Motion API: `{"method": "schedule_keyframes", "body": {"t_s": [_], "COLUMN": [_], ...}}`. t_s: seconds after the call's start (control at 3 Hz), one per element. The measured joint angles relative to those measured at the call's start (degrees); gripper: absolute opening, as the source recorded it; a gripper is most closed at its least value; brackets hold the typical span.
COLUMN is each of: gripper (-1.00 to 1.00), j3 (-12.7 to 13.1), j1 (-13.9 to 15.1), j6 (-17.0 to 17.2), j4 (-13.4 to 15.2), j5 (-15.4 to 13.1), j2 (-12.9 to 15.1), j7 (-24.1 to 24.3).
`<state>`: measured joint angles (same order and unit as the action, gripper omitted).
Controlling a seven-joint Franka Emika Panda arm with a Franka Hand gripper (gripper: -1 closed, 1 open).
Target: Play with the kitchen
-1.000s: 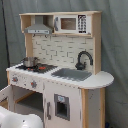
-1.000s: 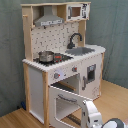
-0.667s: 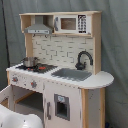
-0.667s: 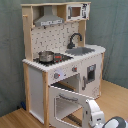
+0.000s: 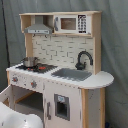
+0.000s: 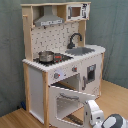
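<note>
White-and-wood kitchen [image 6: 62,55] stands behind the pincer [image 6: 91,111]; oven door [image 6: 67,104] open.

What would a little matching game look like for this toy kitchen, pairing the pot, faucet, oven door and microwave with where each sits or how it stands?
Things:
1. pot
2. faucet
3. oven door
4. microwave

Places or states:
A. on the top shelf beside the hood
B. swung open
C. on the black stovetop
D. behind the grey sink

Pairs: 1-C, 2-D, 3-B, 4-A
</note>
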<state>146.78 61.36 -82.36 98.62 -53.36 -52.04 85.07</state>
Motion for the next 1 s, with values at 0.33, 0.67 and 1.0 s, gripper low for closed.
{"method": "schedule_keyframes", "body": {"t_s": [0.33,0.67,1.0], "gripper": [1.00,1.00,1.00], "j3": [0.0,-0.1,-3.4], "j1": [1.1,1.7,1.7], "j6": [-5.7,-10.9,-15.3], "j4": [0.4,2.5,4.7], "j5": [0.0,0.0,-1.0], "j2": [-0.1,-0.1,0.3], "j7": [0.5,2.0,3.0]}}
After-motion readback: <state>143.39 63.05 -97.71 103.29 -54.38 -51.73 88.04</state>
